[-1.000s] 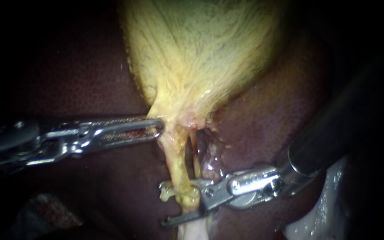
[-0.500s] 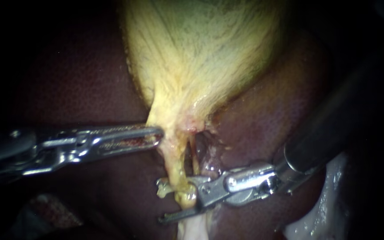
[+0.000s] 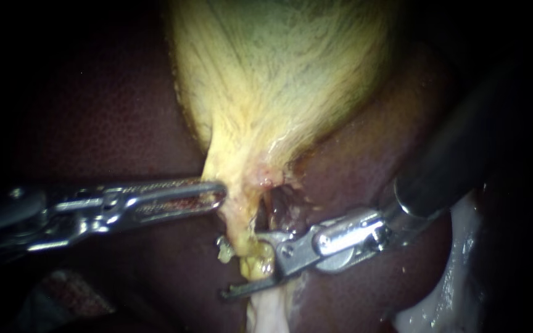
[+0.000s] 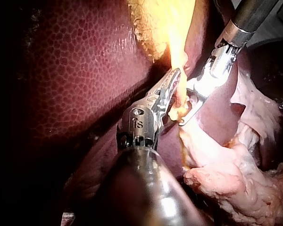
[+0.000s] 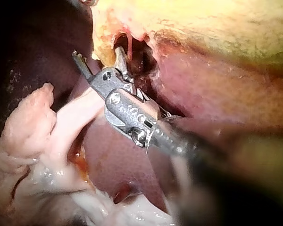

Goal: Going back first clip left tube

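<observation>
Nearest, my right instrument [image 3: 242, 265] has its jaws apart astride the left tube [image 3: 237, 222], partly hiding it. My left instrument [image 3: 220, 194] is clamped on the gallbladder [image 3: 279, 74] at its neck. Two tubes show, and the liver [image 3: 94, 123] lies behind with its edges lost in dark.

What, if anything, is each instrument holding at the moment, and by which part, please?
My left instrument grips the gallbladder by the edge of its narrow neck. My right instrument has its jaws open astride the left tube; it seems to hold nothing.
</observation>
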### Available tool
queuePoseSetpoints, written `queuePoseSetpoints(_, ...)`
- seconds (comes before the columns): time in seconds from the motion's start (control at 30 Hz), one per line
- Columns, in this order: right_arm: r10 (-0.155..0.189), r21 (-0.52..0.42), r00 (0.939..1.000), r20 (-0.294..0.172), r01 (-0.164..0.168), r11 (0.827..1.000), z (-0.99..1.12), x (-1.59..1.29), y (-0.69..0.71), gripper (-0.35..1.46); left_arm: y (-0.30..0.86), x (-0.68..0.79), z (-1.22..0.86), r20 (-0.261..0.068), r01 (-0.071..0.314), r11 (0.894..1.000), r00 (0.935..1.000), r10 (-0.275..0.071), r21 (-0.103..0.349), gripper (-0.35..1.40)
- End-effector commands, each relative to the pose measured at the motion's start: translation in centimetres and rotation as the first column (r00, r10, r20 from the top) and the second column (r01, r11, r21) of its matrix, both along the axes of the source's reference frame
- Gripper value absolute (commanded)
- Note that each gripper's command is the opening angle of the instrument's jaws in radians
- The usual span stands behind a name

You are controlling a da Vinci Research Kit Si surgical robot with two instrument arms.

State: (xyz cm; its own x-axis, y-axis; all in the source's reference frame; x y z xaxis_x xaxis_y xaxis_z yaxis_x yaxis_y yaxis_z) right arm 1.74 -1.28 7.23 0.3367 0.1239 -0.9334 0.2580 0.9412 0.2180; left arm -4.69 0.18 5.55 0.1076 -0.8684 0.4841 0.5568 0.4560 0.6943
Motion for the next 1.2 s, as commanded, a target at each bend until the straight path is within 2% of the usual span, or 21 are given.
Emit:
queuePoseSetpoints(0.03,0.002,-0.015,1.0000,0.002,-0.002,1.000,0.02,-0.01,-0.02,0.60,0.00,0.00,0.00,0.000,0.000,1.000,1.0000,0.000,0.000,-0.05)
queuePoseSetpoints(0.13,-0.013,-0.042,0.9999,-0.008,0.013,0.999,0.07,-0.05,-0.04,0.60,0.00,0.00,0.00,0.000,0.000,1.000,1.0000,0.000,0.000,-0.05)
queuePoseSetpoints(0.53,-0.016,-0.040,0.9998,-0.009,0.016,0.999,0.08,-0.12,-0.02,0.60,0.00,0.01,0.00,0.001,-0.001,1.000,1.0000,0.001,0.000,-0.05)
queuePoseSetpoints(0.83,0.009,-0.038,1.0000,0.000,-0.009,0.999,-0.05,-0.30,0.09,0.60,-0.01,0.02,0.00,0.001,-0.002,1.000,1.0000,0.002,0.000,-0.05)
queuePoseSetpoints(1.0,0.023,-0.035,0.9997,0.007,-0.022,0.999,-0.14,-0.43,0.09,0.60,0.00,0.03,0.00,0.001,-0.002,1.000,1.0000,0.002,0.000,-0.05)
queuePoseSetpoints(1.2,0.018,-0.029,0.9998,0.004,-0.018,0.999,-0.28,-0.62,0.08,0.60,0.00,0.03,0.01,0.002,-0.002,1.000,1.0000,0.002,0.000,-0.05)
